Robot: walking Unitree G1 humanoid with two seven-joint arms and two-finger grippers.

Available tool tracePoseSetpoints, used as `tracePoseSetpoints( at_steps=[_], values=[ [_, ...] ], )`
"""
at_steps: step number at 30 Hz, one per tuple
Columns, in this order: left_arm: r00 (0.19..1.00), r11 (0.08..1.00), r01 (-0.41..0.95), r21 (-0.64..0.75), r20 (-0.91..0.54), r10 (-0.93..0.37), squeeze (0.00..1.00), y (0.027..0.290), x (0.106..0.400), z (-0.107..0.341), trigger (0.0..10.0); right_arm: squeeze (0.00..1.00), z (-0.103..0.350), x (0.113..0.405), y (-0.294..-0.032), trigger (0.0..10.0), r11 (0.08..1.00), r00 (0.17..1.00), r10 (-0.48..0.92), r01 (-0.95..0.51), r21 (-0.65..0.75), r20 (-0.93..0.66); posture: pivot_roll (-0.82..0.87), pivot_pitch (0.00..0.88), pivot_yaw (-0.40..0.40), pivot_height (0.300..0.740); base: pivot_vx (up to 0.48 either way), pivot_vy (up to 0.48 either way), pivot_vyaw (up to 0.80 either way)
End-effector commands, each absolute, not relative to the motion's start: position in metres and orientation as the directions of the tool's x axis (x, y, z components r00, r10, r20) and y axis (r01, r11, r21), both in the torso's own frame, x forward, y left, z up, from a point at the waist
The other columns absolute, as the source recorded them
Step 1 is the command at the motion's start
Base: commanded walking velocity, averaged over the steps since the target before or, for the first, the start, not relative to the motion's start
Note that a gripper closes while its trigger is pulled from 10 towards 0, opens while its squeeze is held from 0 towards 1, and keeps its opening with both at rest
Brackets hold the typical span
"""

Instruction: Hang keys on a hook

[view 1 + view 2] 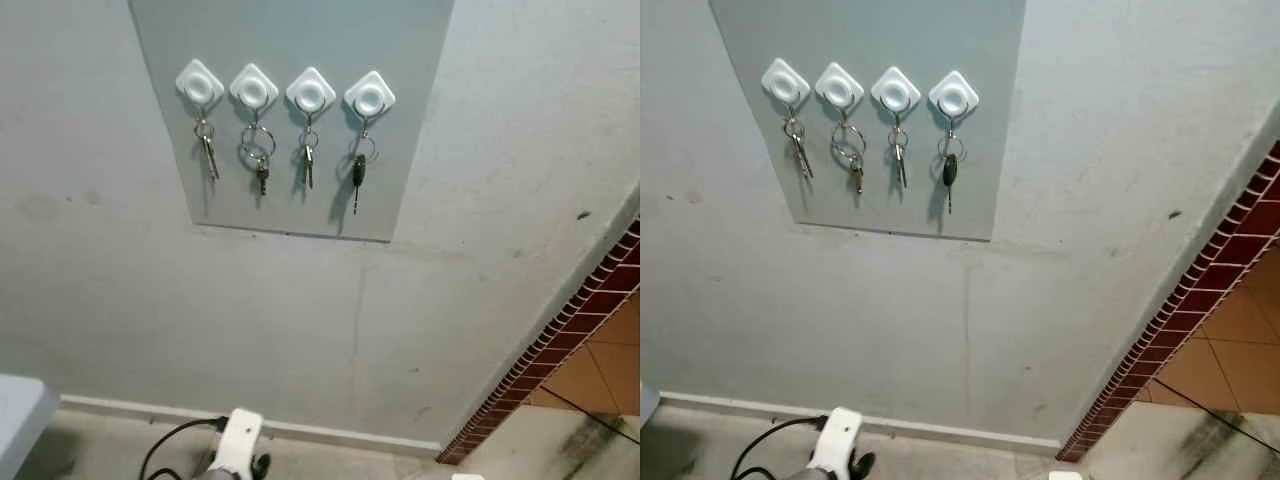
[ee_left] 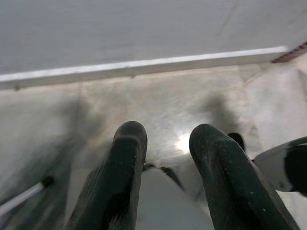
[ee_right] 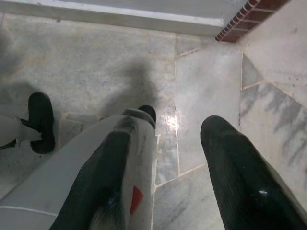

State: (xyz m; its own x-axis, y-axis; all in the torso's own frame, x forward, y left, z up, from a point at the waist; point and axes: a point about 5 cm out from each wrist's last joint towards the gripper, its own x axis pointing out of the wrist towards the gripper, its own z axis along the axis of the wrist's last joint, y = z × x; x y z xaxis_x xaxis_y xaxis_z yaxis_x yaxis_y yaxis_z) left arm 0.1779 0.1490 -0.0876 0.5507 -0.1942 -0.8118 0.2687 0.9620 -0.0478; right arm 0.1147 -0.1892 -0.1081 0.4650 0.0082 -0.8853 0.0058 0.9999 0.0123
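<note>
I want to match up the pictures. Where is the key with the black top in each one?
Left eye view: the black-topped key hangs from the rightmost white hook, upper middle.
Right eye view: same key, upper left of middle.
Left wrist view: floor there, no key.
Right wrist view: floor there, no key.
Shared landmark: the grey board holding four hooks.

All four white hooks (image 1: 200, 84) on the grey wall panel (image 1: 290, 40) carry keys (image 1: 208, 150), while the bare wall (image 1: 300, 320) below them stands open to approach
</note>
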Motion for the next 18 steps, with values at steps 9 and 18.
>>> tracePoseSetpoints(
  at_steps=[9,18],
  values=[
    [0.556,0.962,0.271,-0.043,-0.808,-0.193,0.00,0.1481,0.1812,-0.0861,10.0,0.00,-0.1106,0.1091,-0.1834,10.0,0.999,0.443,0.027,0.013,0.037,-0.896,0.07,0.000,0.015,0.740,0.000,-0.160,0.00],
    [0.554,0.961,0.273,-0.044,-0.809,-0.195,0.00,0.1481,0.1813,-0.0861,10.0,0.00,-0.1105,0.1093,-0.1832,10.0,0.999,0.444,0.027,0.017,0.039,-0.896,0.07,0.000,0.014,0.740,0.000,-0.160,0.00]
  ],
)
